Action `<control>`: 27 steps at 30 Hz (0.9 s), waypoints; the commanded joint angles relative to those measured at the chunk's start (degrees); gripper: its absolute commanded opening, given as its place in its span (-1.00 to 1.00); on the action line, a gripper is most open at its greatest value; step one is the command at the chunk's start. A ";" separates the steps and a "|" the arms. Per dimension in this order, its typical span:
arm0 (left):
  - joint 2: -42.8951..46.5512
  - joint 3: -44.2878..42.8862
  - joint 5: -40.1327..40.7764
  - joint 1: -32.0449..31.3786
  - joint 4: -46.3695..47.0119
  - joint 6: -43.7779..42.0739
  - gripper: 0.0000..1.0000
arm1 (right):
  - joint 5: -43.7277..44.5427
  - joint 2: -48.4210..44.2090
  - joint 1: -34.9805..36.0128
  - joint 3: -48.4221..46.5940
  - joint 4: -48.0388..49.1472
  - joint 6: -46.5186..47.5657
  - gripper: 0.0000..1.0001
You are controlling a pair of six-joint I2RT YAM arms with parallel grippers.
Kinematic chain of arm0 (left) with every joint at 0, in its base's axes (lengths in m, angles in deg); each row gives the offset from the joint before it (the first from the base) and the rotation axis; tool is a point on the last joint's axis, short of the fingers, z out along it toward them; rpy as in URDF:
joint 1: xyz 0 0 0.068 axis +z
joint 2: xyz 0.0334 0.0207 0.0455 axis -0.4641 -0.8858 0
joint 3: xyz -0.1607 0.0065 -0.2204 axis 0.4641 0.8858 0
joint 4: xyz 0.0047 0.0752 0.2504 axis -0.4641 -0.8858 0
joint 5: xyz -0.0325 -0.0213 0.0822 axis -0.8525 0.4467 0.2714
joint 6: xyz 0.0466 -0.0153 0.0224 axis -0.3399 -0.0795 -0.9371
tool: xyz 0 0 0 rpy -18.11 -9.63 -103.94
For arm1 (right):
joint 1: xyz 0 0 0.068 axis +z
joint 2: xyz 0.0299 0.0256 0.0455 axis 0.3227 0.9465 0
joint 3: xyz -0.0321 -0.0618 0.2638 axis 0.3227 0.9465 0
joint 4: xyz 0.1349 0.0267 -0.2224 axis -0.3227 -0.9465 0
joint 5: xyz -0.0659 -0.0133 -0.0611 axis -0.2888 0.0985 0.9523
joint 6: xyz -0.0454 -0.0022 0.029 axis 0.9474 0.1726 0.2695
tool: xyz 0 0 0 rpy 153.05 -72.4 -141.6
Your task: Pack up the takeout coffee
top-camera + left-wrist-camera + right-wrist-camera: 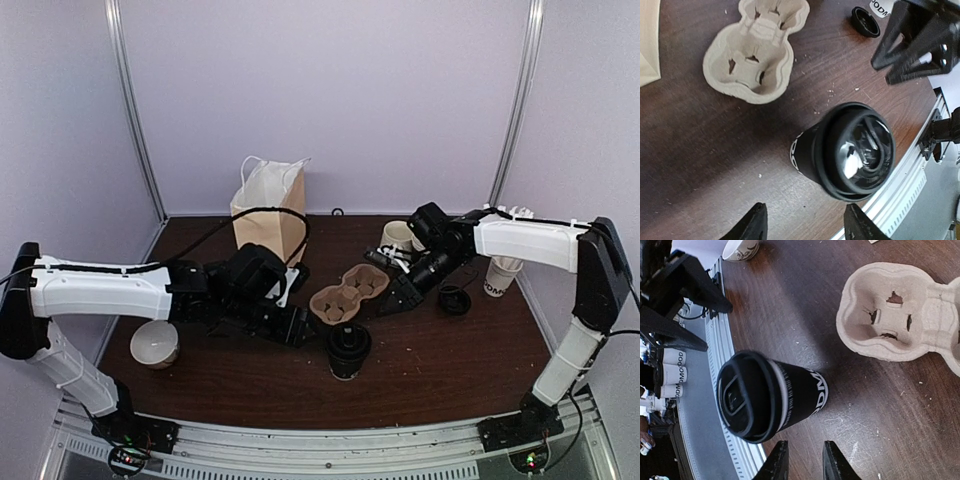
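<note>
The takeout coffee (348,350) stands upright on the dark wooden table, near the front edge; its body looks black with white lettering under a black lid. It also shows in the left wrist view as the cup (850,150) and in the right wrist view as the cup (765,395). My left gripper (293,325) is just left of it, and its jaws (805,225) are open with only bare table between them. My right gripper (396,297) hovers up and to the right of the cup. Its fingers (805,457) stand a narrow gap apart, holding nothing.
A pulp cup carrier (348,293) lies between the two grippers, behind the coffee. A paper bag (270,210) stands at the back. A white bowl (155,343) sits front left. A white mug (398,235), a loose black lid (455,300) and a lettered paper cup (503,275) are on the right.
</note>
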 commanded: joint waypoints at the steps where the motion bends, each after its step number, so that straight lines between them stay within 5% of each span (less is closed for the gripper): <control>1: -0.69 2.19 -2.76 0.89 5.96 5.26 -0.01 | -7.62 1.59 -2.20 -0.51 1.31 -3.41 -0.43; 27: -6.16 0.95 -9.31 3.65 9.74 3.35 -0.03 | -17.26 9.12 -0.10 0.42 -2.79 0.20 -0.24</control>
